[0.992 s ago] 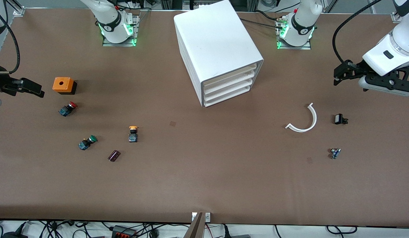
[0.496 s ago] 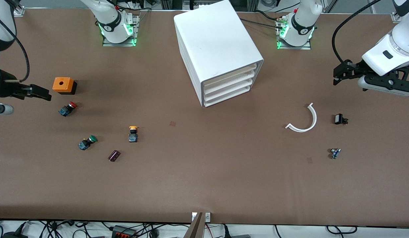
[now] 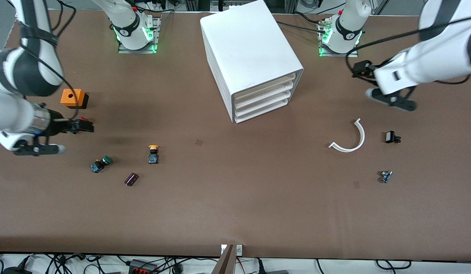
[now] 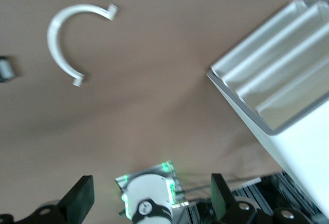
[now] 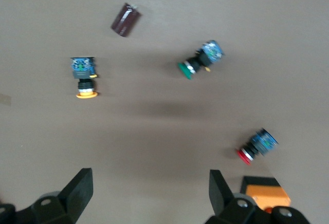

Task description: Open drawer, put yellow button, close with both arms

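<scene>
Moved: both arms have swung inward over the table.
Right gripper (image 3: pixel 85 126): spread, empty, over the red button (image 5: pixel 257 147).
Left gripper (image 3: pixel 360 68): spread, empty, beside the cabinet (image 3: pixel 250 53).
Yellow button (image 3: pixel 153 153): on the table, beside the green button (image 3: pixel 100 164).
Drawer (image 3: pixel 265 88): closed.

Cabinet (image 3: pixel 250 57): mid-desk (image 3: pixel 235 205), near the arm bases, its drawer (image 3: pixel 265 86) uppermost of four.
Yellow button (image 3: pixel 153 153): nearer the front camera than the cabinet, toward the right arm's end.
Green button (image 3: pixel 100 164): beside it, closer to that end.
Right claw (image 3: pixel 81 125): over the red button.
Left claw (image 3: pixel 359 68): over bare desk toward the left arm's end.
Curved strip (image 3: pixel 349 137): nearer the camera.
</scene>
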{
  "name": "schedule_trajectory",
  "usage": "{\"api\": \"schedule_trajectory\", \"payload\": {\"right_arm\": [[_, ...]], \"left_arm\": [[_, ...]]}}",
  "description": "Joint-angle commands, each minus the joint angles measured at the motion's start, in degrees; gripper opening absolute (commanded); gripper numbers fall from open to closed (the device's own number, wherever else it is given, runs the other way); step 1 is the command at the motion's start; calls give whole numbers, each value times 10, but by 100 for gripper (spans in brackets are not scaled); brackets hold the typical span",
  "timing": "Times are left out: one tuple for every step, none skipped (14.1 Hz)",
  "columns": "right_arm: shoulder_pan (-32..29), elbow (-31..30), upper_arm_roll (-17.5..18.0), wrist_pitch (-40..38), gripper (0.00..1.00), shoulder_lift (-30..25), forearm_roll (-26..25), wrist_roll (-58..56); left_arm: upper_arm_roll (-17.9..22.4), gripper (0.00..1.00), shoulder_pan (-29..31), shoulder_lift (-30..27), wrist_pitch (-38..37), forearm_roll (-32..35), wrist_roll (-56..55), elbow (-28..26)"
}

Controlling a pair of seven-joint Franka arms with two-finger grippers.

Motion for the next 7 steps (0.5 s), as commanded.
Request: {"api": "schedule_trajectory", "payload": {"right_arm": [[22,7,-1,32,100,36,8,-1],[29,7,-1,46,100,53,8,-1],[37,10,-1,58,100,68,8,-1],[45,11,-1,68,100,82,7,-1],[59,12,-1,77,100,95,6,-1],[70,12,-1,95,100,107,6,9],[80,12,-1,118,100,119,5,31]], "left_arm": [[2,100,-7,50,-20,-67,1,14],[2,100,-1,59,-18,-128,3,10],[3,100,3,74,-16,-179,4,9],[3,100,5,88,-12,-211,4,8],[2,100,5,97,8,-230,11,-1],[2,100,3,97,42,-259,45,-24],[2,100,2,98,76,-295,92,-55]]}}
